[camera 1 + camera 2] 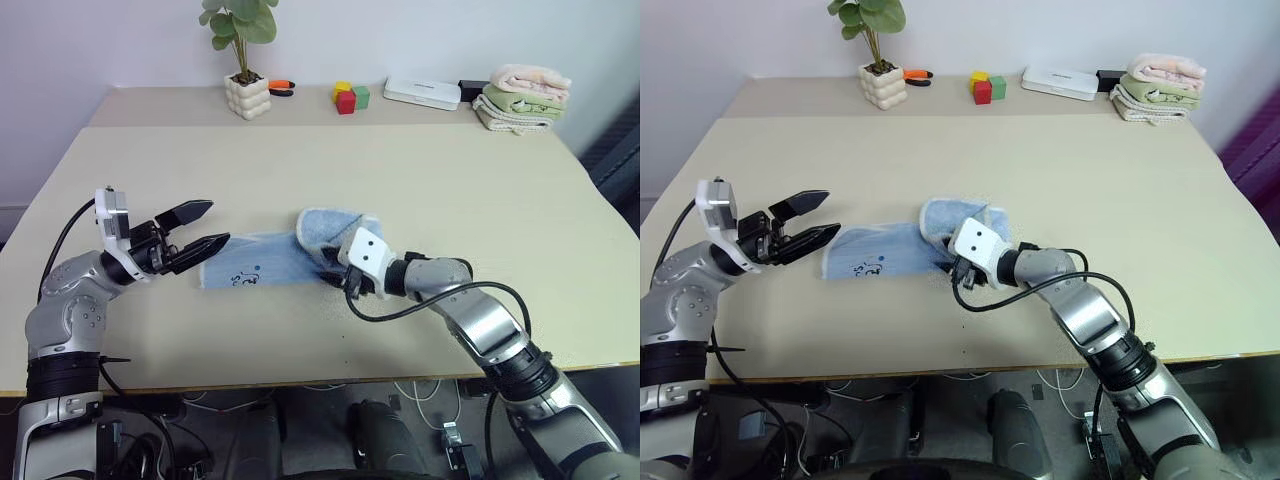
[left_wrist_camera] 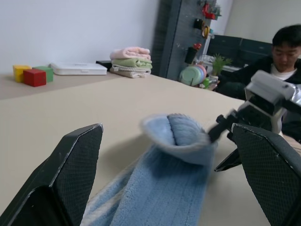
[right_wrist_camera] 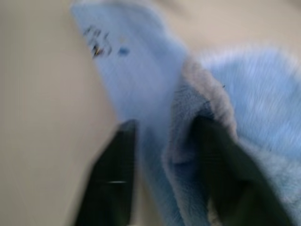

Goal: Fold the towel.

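Now the left gripper [image 1: 207,226] hovers spread wide at the towel's [image 1: 262,262] flat end, while the right gripper [image 3: 164,165], fingers parted, straddles the towel's raised fold on the table [image 1: 420,180].

Light blue towel [image 1: 262,262], dark printed mark; red, yellow, green blocks [image 1: 350,96]; beige table [image 1: 420,180].

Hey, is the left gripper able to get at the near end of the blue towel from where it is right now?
Probably yes. The left gripper is open right at the towel's end, nothing between them; the right gripper is at the far, folded end.
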You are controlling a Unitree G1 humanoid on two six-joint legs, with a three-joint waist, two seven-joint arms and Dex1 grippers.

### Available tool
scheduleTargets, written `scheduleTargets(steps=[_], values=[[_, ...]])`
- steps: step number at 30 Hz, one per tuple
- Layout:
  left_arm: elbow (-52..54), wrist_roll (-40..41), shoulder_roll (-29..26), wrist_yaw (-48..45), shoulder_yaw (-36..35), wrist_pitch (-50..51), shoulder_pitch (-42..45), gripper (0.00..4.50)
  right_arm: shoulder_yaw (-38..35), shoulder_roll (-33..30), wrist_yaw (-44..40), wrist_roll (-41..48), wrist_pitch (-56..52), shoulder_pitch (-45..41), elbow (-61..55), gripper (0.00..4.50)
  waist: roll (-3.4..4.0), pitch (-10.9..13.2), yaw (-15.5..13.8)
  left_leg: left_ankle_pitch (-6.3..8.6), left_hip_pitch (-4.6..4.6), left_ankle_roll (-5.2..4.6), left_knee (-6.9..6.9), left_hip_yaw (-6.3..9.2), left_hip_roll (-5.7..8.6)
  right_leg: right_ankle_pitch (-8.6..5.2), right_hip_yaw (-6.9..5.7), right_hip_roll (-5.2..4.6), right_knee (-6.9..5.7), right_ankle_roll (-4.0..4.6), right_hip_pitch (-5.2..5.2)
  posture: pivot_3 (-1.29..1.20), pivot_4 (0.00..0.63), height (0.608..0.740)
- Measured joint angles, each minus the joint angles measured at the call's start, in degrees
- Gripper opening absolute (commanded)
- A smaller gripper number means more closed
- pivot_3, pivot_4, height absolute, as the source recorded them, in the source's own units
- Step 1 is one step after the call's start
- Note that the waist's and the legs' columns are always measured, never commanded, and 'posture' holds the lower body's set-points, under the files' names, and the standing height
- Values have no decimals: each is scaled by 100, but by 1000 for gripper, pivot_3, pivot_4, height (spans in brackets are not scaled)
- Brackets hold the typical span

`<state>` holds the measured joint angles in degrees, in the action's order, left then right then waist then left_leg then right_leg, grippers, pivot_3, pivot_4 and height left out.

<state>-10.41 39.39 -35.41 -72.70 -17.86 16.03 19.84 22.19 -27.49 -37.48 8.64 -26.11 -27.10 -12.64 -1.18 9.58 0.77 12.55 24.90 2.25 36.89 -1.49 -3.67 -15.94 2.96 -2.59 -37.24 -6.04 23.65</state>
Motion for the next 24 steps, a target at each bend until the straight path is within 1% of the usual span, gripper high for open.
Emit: scheduleTargets(steps=[2, 4, 7, 9, 11, 13, 16, 20, 24], values=[[0, 0, 0, 1, 1, -1, 0, 4500, -213, 190, 88, 81, -52, 0, -15, 4317, 0, 0, -12, 0, 0, 0, 1, 0, 0, 0, -1, -1, 0, 0, -1, 0, 150, 740], [0, 0, 0, 2, 4, -1, 0, 4500, -534, 364, 96, 384, -161, 1, -155, 4317, 0, 0, -14, 0, 0, 0, 1, 0, 0, 0, 0, -2, 0, 0, -3, 0, 150, 740], [-3, 0, -1, 1, 3, -2, 1, 4500, -1216, 478, 112, 945, -423, -64, -319, 4317, 0, 0, -16, 0, 0, 0, 2, 0, 0, 0, 0, -2, 0, 0, -4, 0, 150, 740], [-6, 0, -1, -3, 3, -2, 3, 4500, -1610, 451, 259, 1062, -543, -262, -174, 4317, 0, 0, -8, 0, 0, 0, 2, 0, 1, 0, -1, -2, 0, 0, -3, 0, 150, 740], [-7, 0, -1, -5, 9, -2, 8, 4500, -1816, 57, 410, 795, -490, -486, 226, 4317, 0, 0, -25, 0, 0, 0, 2, 0, 2, -1, -2, -5, 3, 2, -5, 0, 150, 740], [-16, 0, -2, -3, 3, -3, 8, 4500, -1914, -359, 428, 545, -524, -439, 575, 4317, 0, 0, -38, 0, 0, 0, -1, -1, 5, -1, -2, -8, 9, 3, -4, 0, 150, 740], [-20, 0, -1, -5, 12, -3, 15, 4500, -1857, -520, 272, 421, -508, -149, 737, 4317, 2, 1, 13, 1, 0, 0, -8, -3, 3, 1, 1, -4, 4, 0, 3, 0, 150, 740], [-21, -1, 0, -10, 25, -7, 61, 4500, -1441, -960, -26, -175, 256, -34, 745, 4317, 9, 6, 38, 1, 0, 0, -11, -4, 1, 9, 3, 1, -2, -17, 10, 0, 150, 740], [-25, -3, 7, -12, 35, -7, 77, 4500, -1133, -988, -252, -549, 826, -33, 774, 4317, 9, 6, 20, 1, 0, 0, -11, -4, 1, 9, 3, 1, -1, -16, 9, 0, 150, 740]])
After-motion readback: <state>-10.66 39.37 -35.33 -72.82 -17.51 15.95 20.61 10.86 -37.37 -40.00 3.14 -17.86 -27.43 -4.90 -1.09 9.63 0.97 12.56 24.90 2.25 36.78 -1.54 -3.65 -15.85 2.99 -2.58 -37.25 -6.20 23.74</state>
